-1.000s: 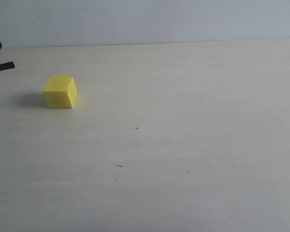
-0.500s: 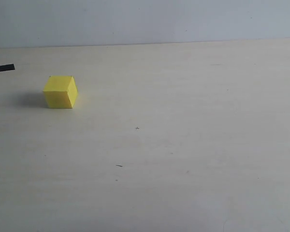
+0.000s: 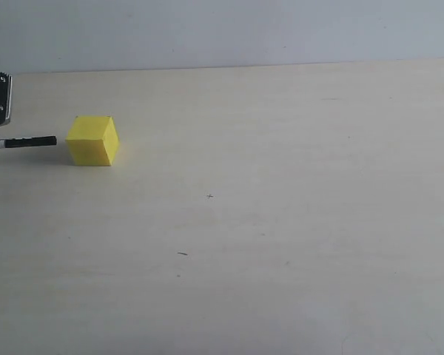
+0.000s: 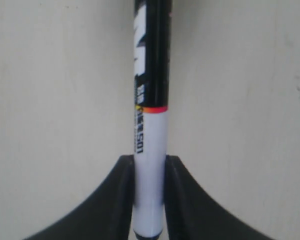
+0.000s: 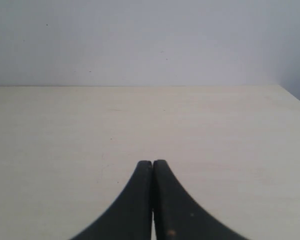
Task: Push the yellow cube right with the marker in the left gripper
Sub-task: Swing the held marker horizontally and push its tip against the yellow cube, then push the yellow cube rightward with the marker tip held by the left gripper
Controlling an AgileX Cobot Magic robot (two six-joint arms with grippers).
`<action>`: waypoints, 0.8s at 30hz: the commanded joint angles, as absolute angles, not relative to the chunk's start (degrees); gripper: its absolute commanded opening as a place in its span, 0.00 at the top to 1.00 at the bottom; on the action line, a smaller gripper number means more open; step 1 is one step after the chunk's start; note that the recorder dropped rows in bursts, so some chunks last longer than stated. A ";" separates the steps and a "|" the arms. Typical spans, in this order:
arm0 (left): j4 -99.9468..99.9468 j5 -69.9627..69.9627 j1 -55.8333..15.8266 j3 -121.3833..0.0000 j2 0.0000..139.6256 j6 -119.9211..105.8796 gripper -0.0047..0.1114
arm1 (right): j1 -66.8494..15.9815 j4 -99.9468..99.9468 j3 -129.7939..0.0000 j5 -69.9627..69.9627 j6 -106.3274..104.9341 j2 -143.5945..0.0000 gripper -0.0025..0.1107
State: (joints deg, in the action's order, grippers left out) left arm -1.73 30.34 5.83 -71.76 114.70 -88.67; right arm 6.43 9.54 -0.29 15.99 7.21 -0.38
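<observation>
Looked like a plain lab or test room. Showed a wide pale tabletop (image 3: pixel 296 266) over most of the frame and a bare whitish wall (image 3: pixel 222 29) along the top edge.

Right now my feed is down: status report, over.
Left gripper shut on marker, tip just short of cube. Right gripper shut, empty. Nothing blocking.

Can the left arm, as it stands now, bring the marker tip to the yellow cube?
Probably yes. The marker, held in the left gripper, points at the yellow cube, with only a small bare gap between them.
</observation>
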 commanded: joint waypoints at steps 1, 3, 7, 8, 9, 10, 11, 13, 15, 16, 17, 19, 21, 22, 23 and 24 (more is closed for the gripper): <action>1.16 30.47 5.71 -72.18 116.16 -87.39 0.96 | 6.67 9.68 0.00 15.25 7.32 0.00 0.98; 1.16 30.06 5.71 -72.18 116.74 -87.39 0.96 | 6.67 9.68 0.00 15.25 7.32 0.00 0.98; 1.16 28.17 5.19 -72.18 117.52 -86.51 0.96 | 6.67 9.68 0.00 15.25 7.32 0.00 0.98; 1.16 27.40 4.70 -72.18 117.64 -85.89 0.96 | 6.67 9.68 0.00 15.25 7.32 0.00 0.98; 1.16 26.44 4.20 -72.18 117.64 -85.27 0.96 | 6.67 9.68 0.00 15.25 7.32 0.00 0.98; 1.16 25.72 3.70 -72.18 117.64 -84.82 0.96 | 6.67 9.68 0.00 15.25 7.32 0.00 0.98; 1.16 25.17 2.93 -72.18 117.64 -84.82 0.96 | 6.67 9.68 0.00 15.25 7.32 0.00 0.98; 1.16 25.07 1.00 -72.18 117.76 -84.82 0.96 | 6.67 9.68 0.00 15.25 7.32 0.00 0.98; 1.16 25.07 -1.80 -72.18 118.03 -84.82 0.96 | 6.67 9.68 0.00 15.25 7.32 0.00 0.98; 1.16 25.07 -3.34 -72.18 118.17 -84.71 0.96 | 6.67 9.68 0.00 15.25 7.32 0.00 0.98; 1.16 25.07 -4.89 -72.18 118.17 -84.16 0.96 | 6.67 9.68 0.00 15.25 7.32 0.00 0.98; 1.16 24.32 -6.96 -72.18 118.17 -82.96 0.96 | 6.67 9.68 0.00 15.25 7.32 0.00 0.98; 0.56 23.19 -7.58 -72.18 117.81 -80.97 0.96 | 6.67 9.68 0.00 15.25 7.32 0.00 0.98; 0.56 22.93 -7.58 -72.18 117.56 -79.94 0.96 | 6.67 9.68 0.00 15.25 7.32 0.00 0.98; 0.56 22.93 -7.42 -72.18 117.30 -79.43 0.96 | 6.67 9.68 0.00 15.25 7.32 0.00 0.98; 0.56 22.93 -6.84 -72.18 117.02 -78.66 0.96 | 6.67 9.68 0.00 15.25 7.32 0.00 0.98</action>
